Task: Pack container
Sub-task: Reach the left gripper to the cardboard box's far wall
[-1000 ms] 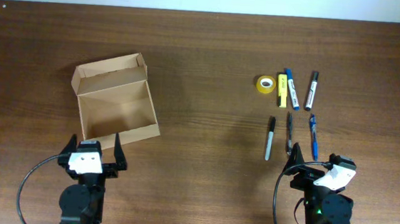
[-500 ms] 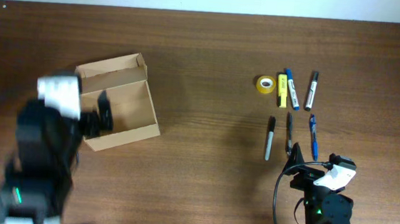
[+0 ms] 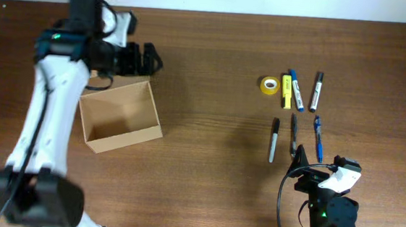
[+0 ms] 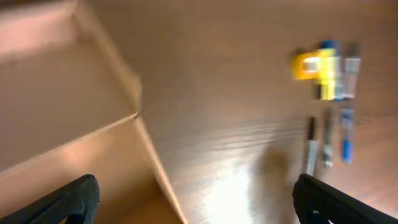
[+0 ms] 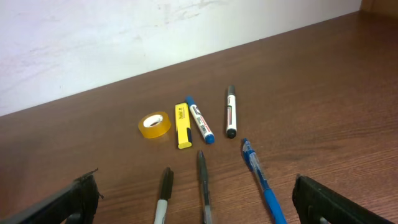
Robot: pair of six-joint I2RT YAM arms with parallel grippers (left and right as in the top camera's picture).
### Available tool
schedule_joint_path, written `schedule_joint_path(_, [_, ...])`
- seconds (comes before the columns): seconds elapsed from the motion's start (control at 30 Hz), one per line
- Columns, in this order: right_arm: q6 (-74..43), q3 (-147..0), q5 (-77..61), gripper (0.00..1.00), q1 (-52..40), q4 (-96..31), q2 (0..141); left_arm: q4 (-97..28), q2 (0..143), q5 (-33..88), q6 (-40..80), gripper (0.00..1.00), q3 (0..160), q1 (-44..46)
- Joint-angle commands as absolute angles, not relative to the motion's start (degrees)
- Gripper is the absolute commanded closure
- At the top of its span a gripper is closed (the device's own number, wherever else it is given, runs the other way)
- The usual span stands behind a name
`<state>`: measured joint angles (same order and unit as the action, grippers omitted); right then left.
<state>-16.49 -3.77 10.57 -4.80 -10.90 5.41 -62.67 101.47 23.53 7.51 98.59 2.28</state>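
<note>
The tan cardboard container stands open at the left of the table; its inside looks empty. It fills the left of the blurred left wrist view. My left gripper is open and empty, hovering over the box's back edge and flap; in its own view the jaws straddle the box's right wall. My right gripper is open and empty at the front right, just in front of the pens. In its own view the jaws frame the near pens.
At right lie a yellow tape roll, yellow highlighter, blue marker and black-capped marker. Nearer are a black-and-white marker, black pen and blue pen. The wall is behind.
My left arm has swung up from its rest at the front left and reached across to the box's back edge. The box, pens and right arm have not moved.
</note>
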Motion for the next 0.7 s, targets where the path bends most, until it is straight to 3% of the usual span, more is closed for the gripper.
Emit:
schedule_joint_path(0.0, [-16.62, -3.42, 10.50, 0.01, -4.43, -11.11, 4.97, -64.18, 106.69, 10.37, 19.73, 0.01, 99.37, 7.29])
schedule_joint_path(0.1, [-16.62, -3.42, 10.50, 0.01, -4.43, -11.11, 4.97, -63.81, 110.10, 2.79, 26.59, 0.16, 99.37, 11.64])
schedule_joint_path(0.23, [-16.62, -3.42, 10.50, 0.01, -4.43, -11.11, 4.97, -62.37, 114.41, -0.23, 34.37, 0.30, 99.37, 15.09])
schedule_joint_path(0.5, [-16.62, -3.42, 10.48, 0.01, -4.43, -11.11, 4.97, -60.36, 121.30, -2.00, 41.15, 0.27, 99.37, 15.84])
schedule_joint_path(0.57, [-16.62, -3.42, 10.50, 0.01, -4.43, -11.11, 4.97, -58.87, 121.62, -2.39, 39.83, 0.20, 99.37, 15.84])
schedule_joint_path(0.67, [-16.62, -3.42, 10.50, 0.01, -4.43, -11.11, 4.97, -56.93, 121.58, -2.42, 33.74, 0.20, 100.09, 16.16])
